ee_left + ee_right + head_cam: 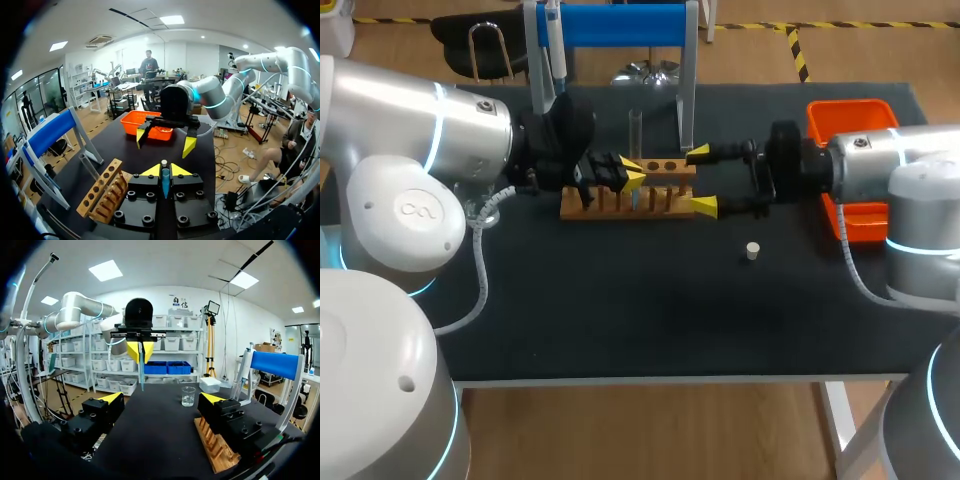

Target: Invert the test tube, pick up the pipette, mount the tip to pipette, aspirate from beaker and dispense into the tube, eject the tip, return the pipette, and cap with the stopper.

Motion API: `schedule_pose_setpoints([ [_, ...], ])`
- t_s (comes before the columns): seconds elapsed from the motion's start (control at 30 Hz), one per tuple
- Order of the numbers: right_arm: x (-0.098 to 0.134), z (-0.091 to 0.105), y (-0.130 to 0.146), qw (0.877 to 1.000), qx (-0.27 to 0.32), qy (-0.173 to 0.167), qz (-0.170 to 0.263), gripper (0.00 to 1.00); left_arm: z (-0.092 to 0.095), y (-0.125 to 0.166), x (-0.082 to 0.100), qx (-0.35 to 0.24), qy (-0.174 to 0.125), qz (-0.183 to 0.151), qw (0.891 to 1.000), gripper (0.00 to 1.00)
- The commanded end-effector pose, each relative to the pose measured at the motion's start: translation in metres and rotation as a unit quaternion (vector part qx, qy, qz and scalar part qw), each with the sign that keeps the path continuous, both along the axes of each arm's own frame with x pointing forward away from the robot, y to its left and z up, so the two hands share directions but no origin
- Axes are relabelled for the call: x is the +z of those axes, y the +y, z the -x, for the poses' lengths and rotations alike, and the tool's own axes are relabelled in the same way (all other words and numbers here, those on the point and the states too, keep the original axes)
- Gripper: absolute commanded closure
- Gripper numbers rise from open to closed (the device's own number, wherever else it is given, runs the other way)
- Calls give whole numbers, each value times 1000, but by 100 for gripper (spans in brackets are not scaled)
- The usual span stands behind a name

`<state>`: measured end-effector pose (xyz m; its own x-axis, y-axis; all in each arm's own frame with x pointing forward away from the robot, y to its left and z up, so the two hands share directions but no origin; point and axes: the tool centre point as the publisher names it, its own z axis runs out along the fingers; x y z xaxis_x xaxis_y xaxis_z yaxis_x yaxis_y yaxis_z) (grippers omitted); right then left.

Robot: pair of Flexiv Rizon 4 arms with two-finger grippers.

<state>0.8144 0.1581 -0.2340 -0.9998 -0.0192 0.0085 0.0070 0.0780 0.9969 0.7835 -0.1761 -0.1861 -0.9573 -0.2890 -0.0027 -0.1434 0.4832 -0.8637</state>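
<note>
My left gripper (632,176) is shut on a thin bluish pipette tip (165,183) just above the wooden rack (620,200). From the right wrist view the pipette tip (142,374) hangs down from the left gripper (139,351). Facing it, my right gripper (702,180) stands open at the rack's right end, with nothing between its fingers. A small white stopper (752,251) lies on the mat in front of the right gripper. The pipette (555,50) hangs on the blue stand (620,25) at the back. A clear beaker (188,396) stands to the left of the rack.
An orange bin (850,122) sits at the back right, behind my right arm. The wooden rack (102,192) has several empty holes. The black mat (620,300) in front of the rack is bare apart from the stopper.
</note>
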Motion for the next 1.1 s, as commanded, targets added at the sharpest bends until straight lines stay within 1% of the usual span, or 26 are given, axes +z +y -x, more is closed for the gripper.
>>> schedule_pose_setpoints([
  [0.03,2,6,2,1000,4,0,-4,0,0,1,1,-1,2,-1,1000,100],
  [0.33,10,18,19,999,25,8,-25,0,0,1,1,-1,2,-1,1000,100],
  [0.63,8,21,38,999,38,10,-22,0,0,1,1,-1,2,-1,1000,100],
  [0.9,11,19,55,999,43,11,-24,5,0,1,1,-1,2,-1,1000,100],
  [0.97,12,20,60,999,45,11,-26,8,0,1,1,-1,2,-1,1000,100],
  [1.1,12,22,68,998,50,12,-26,10,0,1,1,-1,2,-1,1000,100],
])
